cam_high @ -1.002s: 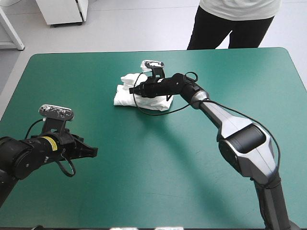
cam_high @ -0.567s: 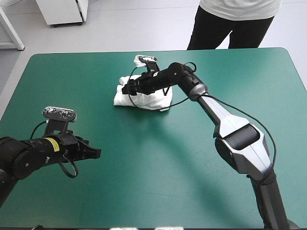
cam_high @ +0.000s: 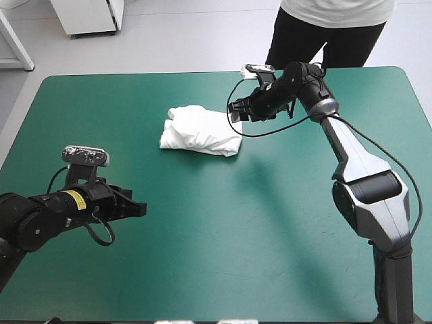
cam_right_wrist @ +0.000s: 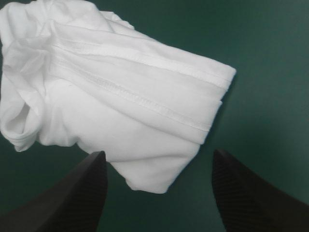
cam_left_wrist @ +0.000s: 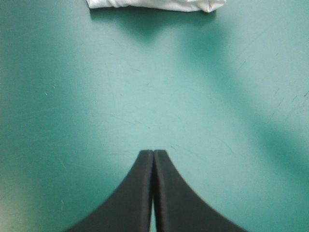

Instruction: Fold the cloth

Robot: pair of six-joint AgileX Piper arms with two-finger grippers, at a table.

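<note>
At about 9 o'clock from the table's middle, the left gripper (cam_high: pixel 142 208) hangs over the teal-green cover (cam_high: pixel 223 236). Its two black fingers (cam_left_wrist: pixel 140 193) are pressed together into one point and hold nothing. A yellow label (cam_high: pixel 71 199) sits on that arm, its writing too small to read. The one T-shirt (cam_high: pixel 201 130), a white folded bundle, lies at about 12 o'clock from the middle, well ahead of the left gripper with teal-green cover between them. At the bundle's 2 o'clock, just beside its right end, the right gripper (cam_high: pixel 235 115) is spread wide. The bundle's stitched hem (cam_right_wrist: pixel 145 101) lies ahead of its fingers, ungripped.
</note>
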